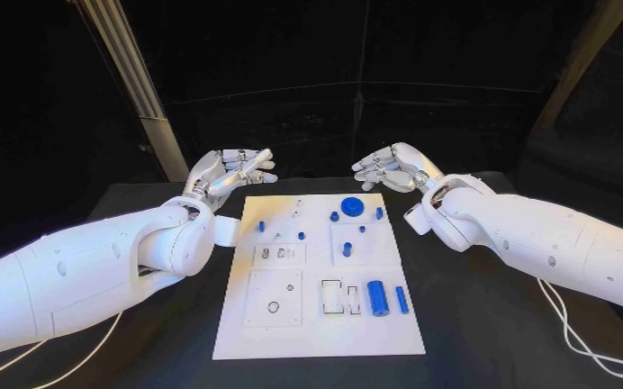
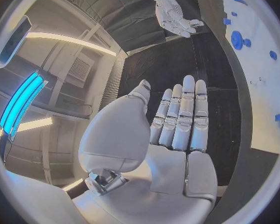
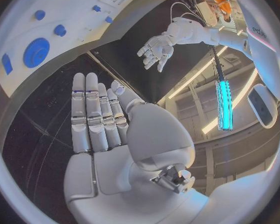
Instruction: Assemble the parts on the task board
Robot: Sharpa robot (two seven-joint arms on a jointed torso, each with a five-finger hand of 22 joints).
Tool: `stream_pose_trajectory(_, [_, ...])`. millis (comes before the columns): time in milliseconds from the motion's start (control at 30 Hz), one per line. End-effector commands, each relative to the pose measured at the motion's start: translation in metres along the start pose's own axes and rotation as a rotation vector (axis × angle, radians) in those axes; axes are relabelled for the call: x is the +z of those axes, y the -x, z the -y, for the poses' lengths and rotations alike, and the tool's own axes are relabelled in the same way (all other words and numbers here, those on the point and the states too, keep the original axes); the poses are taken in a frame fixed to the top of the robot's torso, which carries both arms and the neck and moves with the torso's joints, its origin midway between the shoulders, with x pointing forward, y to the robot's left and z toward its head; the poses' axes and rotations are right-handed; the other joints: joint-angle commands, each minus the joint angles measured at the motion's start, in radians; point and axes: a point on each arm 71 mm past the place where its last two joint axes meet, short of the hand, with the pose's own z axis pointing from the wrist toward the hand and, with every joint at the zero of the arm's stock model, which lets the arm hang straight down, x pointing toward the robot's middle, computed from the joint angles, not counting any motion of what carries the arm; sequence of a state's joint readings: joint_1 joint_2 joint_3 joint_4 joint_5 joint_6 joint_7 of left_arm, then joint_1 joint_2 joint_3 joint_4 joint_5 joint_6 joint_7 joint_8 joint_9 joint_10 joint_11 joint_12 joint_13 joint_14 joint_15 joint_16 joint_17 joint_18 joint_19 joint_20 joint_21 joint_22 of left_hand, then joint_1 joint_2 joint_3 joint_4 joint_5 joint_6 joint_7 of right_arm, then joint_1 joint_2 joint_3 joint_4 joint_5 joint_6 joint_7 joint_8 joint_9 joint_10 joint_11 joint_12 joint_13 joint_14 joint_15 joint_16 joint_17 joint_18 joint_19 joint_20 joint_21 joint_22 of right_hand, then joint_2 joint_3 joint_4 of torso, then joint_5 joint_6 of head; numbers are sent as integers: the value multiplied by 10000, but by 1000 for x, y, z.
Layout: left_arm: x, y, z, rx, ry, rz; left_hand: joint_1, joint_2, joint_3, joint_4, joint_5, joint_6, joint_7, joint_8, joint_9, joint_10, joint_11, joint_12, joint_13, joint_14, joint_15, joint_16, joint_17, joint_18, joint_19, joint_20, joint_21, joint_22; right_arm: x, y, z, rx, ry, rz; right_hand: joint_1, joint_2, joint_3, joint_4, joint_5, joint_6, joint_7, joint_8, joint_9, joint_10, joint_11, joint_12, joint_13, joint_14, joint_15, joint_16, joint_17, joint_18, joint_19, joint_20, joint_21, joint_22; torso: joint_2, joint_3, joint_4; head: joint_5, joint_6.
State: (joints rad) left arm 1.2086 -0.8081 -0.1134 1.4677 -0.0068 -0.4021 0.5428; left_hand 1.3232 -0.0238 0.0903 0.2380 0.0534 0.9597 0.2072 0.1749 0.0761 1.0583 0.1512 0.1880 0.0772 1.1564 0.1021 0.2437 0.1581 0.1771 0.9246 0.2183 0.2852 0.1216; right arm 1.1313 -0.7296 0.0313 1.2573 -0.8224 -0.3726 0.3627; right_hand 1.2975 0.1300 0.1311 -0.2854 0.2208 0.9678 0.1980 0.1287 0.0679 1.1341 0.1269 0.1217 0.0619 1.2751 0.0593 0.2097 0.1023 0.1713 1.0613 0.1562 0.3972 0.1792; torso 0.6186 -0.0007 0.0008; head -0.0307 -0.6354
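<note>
The white task board point(image 1: 318, 330) lies in the middle of the black table. On it sit several blue parts: a round disc point(image 1: 350, 205) near the far edge, small pegs point(image 1: 261, 226), and two cylinders point(image 1: 378, 297) toward the near right. My left hand point(image 1: 232, 172) hovers beyond the board's far left corner, fingers apart and empty. My right hand point(image 1: 391, 168) hovers beyond the far right corner, also empty. In the left wrist view my left hand point(image 2: 177, 119) is flat with fingers straight; in the right wrist view my right hand point(image 3: 99, 117) is the same. The disc point(image 3: 36, 52) lies beside it.
Bare black table point(image 1: 493, 317) surrounds the board on both sides. A slanted pale post point(image 1: 123, 56) stands at the back left, and white cables point(image 1: 572, 335) trail at the right near edge.
</note>
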Motion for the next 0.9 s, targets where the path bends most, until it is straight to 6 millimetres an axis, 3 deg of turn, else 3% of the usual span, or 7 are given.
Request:
stream_pose_trajectory(33, [-5,-7,2,-549,346,-358,108,15,5,-104,-11,87,14,0,-24,87,0,-38,-3,48,-2,-43,27,84,74,10,38,-27,7,-1,-8,-2350,-112,-933,-110,-524,488,-14,34,594,-219,-282,-22,744,-297,-346,23,1739,-492,904,582,99,1007,-514,1607,864,292,-39,64,-69,30])
stream_pose_trajectory(133, [-9,-10,6,-621,318,-514,135,17,5,-136,-11,97,9,-12,-32,99,-3,-57,-8,50,-4,-64,37,82,82,7,28,-39,13,-1,-15,-3347,-149,-1296,-211,-660,629,-6,-8,677,-277,-389,-20,887,-351,-443,34,2159,-609,1336,865,100,1219,-619,2186,1197,422,-58,108,-98,17])
stream_pose_trajectory(267, [-13,-15,10,-683,259,-716,178,17,2,-194,-12,103,7,-41,-48,107,-3,-101,-20,42,-2,-109,53,79,86,6,2,-64,22,-2,-27,-5011,-166,-1807,-531,-871,861,35,-156,632,-258,-620,-22,847,-432,-586,32,2351,-709,3023,1896,70,1531,-676,3070,1701,609,-100,181,-181,58])
stream_pose_trajectory(467, [-14,-22,12,-795,233,-959,193,30,-12,-242,-12,103,18,-86,-69,96,13,-173,-40,-9,19,-195,65,72,60,18,-52,-106,32,-7,-36,-6841,-156,-2221,-704,-1090,1065,58,-286,479,-233,-646,-22,542,-334,-591,29,2329,-640,4222,2661,97,1616,-668,3754,2108,842,-145,263,-265,165])
stream_pose_trajectory(633, [-14,-26,12,-855,243,-1083,199,44,-18,-267,-12,102,26,-112,-78,89,21,-214,-50,-31,31,-241,72,70,46,26,-81,-130,37,-12,-39,-7639,-162,-2529,-790,-1236,1186,108,-354,343,-207,-651,-24,237,-276,-596,28,2275,-589,5482,3760,98,1549,-613,4299,2454,966,-156,301,-315,207])
stream_pose_trajectory(733, [-14,-28,12,-880,255,-1128,201,50,-24,-282,-12,95,39,-132,-83,79,32,-241,-57,-43,39,-268,77,71,48,32,-93,-142,38,-14,-40,-7891,-148,-2664,-840,-1312,1203,183,-414,306,-226,-638,-17,92,-268,-570,39,2234,-557,6369,4641,41,1623,-588,4957,3172,1037,-168,322,-347,218])
stream_pose_trajectory(900, [-14,-29,12,-904,256,-1177,204,63,-32,-306,-12,87,57,-162,-90,68,46,-282,-65,-56,46,-310,86,76,109,35,-76,-145,40,-17,-40,-8121,-194,-3010,-842,-1377,1207,245,-478,275,-253,-636,-15,50,-270,-565,43,2135,-562,6937,5175,-14,1605,-558,5417,3650,1128,-167,338,-376,227])
